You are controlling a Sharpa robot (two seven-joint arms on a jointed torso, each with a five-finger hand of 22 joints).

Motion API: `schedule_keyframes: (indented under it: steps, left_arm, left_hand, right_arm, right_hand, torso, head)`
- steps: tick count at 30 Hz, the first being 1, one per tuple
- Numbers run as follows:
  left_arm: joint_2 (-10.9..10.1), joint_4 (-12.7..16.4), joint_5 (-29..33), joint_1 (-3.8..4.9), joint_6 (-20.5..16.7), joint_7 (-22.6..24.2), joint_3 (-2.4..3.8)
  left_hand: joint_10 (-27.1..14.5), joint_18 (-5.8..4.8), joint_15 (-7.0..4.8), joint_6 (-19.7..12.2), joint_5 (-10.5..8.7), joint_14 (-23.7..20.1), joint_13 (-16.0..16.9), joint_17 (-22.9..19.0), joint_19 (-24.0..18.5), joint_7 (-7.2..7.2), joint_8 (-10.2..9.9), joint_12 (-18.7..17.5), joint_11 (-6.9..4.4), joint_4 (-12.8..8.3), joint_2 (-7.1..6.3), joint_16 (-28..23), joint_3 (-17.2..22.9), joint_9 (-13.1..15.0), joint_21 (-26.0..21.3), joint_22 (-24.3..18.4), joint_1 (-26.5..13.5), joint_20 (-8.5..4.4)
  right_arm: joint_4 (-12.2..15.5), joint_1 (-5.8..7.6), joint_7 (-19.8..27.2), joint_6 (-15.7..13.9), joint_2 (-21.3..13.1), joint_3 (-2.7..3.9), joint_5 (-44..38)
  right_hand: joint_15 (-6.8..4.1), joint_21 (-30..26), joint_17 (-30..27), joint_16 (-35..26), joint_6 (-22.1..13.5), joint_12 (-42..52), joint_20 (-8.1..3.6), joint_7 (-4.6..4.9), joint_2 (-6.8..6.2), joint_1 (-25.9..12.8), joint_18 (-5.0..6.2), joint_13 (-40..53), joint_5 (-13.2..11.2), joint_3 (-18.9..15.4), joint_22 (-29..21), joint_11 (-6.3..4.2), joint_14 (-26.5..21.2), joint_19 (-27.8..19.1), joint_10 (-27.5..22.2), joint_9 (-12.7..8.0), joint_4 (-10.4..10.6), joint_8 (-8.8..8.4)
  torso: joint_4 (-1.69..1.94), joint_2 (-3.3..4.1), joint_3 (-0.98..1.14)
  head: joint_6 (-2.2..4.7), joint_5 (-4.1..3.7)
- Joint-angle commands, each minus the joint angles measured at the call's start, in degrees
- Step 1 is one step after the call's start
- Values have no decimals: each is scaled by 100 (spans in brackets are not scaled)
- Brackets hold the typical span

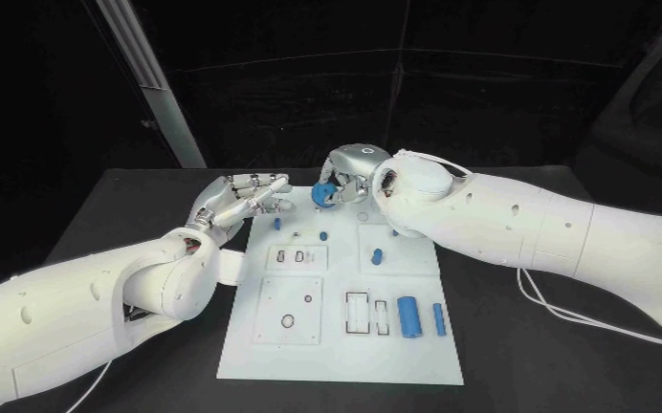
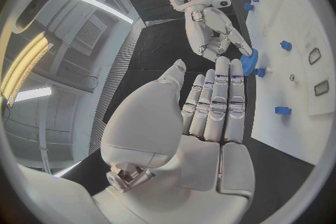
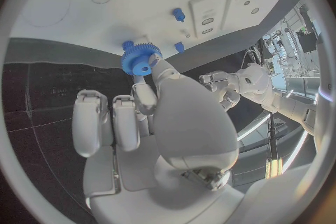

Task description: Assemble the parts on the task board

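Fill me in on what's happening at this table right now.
The right hand pinches a blue gear in its fingers over the far end of the white task board. The left hand rests beside the board's far left corner, fingers straight, holding nothing. Two blue cylinders lie near the board's right edge, and a few small blue pieces sit further up it.

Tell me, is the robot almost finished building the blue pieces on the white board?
Not yet, it seems. The right hand pinches a blue gear above the far end of the task board, near a blue peg. A few small blue pieces already stand on the board. Two blue cylinders lie at its near right, apparently unplaced. The left hand holds nothing, fingers straight, by the board's far left edge.
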Motion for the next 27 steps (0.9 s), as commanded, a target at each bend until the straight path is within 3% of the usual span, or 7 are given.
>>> schedule_keyframes:
  steps: [1, 20, 27]
  left_arm:
    - [17, 10, -26, 10, 64, 26, 5]
    - [42, -3, -26, 11, 66, 28, 5]
    - [45, -5, -26, 11, 68, 23, 5]
  left_hand:
    - [14, 83, 44, 42, -31, -7, -7, 7, 6, -15, -22, -36, 16, -26, 7, -23, -4, -6, -26, -8, 65, 21]
    - [17, 84, 44, 44, -31, -6, -7, 10, 7, -15, -25, -39, 16, -35, 11, -28, 4, -6, -28, -10, 73, 21]
    - [17, 84, 44, 44, -31, -6, -7, 10, 7, -15, -25, -39, 16, -35, 11, -28, 4, -6, -28, -10, 73, 21]
  right_arm:
    - [-119, -21, -46, 61, 131, -6, -140]
    - [-443, -113, -99, 426, 474, -73, -234]
    - [-494, -117, -139, 433, 494, -78, -258]
  right_hand:
    - [-38, 20, 48, 30, 432, -29, -46, -156, 18, -42, -81, -14, -27, 52, 210, 0, 356, 9, 8, 63, 18, 86]
    - [-14, 6, 50, 26, 343, -230, -33, -110, -64, -198, -77, -149, -47, 79, 185, 34, 353, -3, -89, 21, 15, -28]
    - [76, -7, 109, 46, -70, -484, 31, 28, -207, -346, -76, -327, -87, 68, 169, 148, 361, -14, -216, -43, 3, -325]
  torso:
    - [-5, 3, 1]
    - [-17, 1, 10]
    - [-22, -1, 9]
  head:
    - [-7, 2]
    - [-39, 38]
    - [-52, 46]
